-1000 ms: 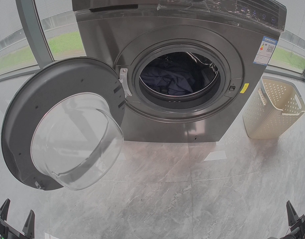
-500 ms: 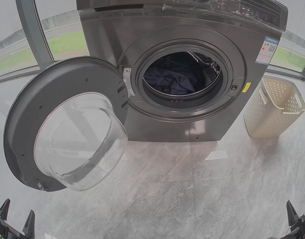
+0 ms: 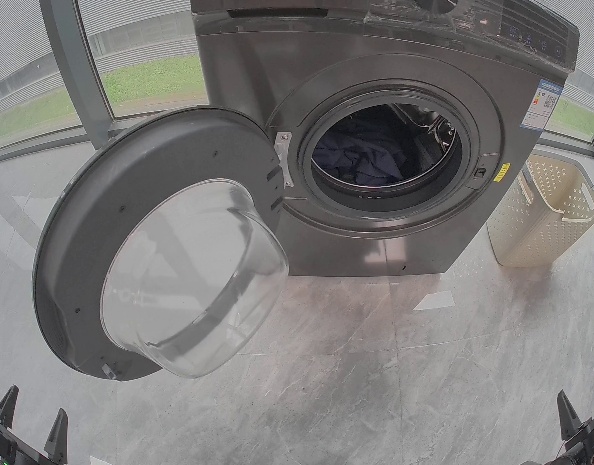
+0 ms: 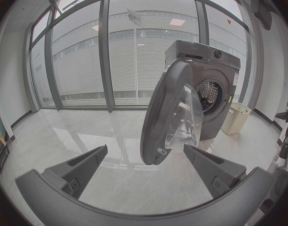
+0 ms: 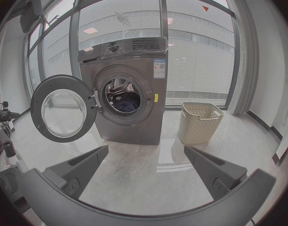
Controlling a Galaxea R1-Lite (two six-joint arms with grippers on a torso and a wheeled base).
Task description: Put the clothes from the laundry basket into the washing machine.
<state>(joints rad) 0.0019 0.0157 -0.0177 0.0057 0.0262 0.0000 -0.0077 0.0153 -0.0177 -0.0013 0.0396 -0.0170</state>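
The grey washing machine (image 3: 387, 53) stands ahead with its round door (image 3: 161, 247) swung wide open to the left. Dark blue clothes (image 3: 368, 153) lie inside the drum. The cream laundry basket (image 3: 546, 211) sits on the floor to the machine's right; its inside looks empty in the right wrist view (image 5: 198, 123). My left gripper (image 3: 31, 414) is low at the bottom left corner, open and holding nothing. My right gripper (image 3: 584, 398) is low at the bottom right corner, also open and empty. Both are far from the machine.
Grey marble floor (image 3: 374, 369) stretches between me and the machine. The open door juts out over the floor on the left. Tall windows (image 3: 135, 46) with a grey frame post (image 3: 71, 53) stand behind the machine. A curtain (image 5: 247, 63) hangs right of the basket.
The whole head picture has shifted right, so the camera has turned left. Both grippers keep the same place in the picture and stay open.
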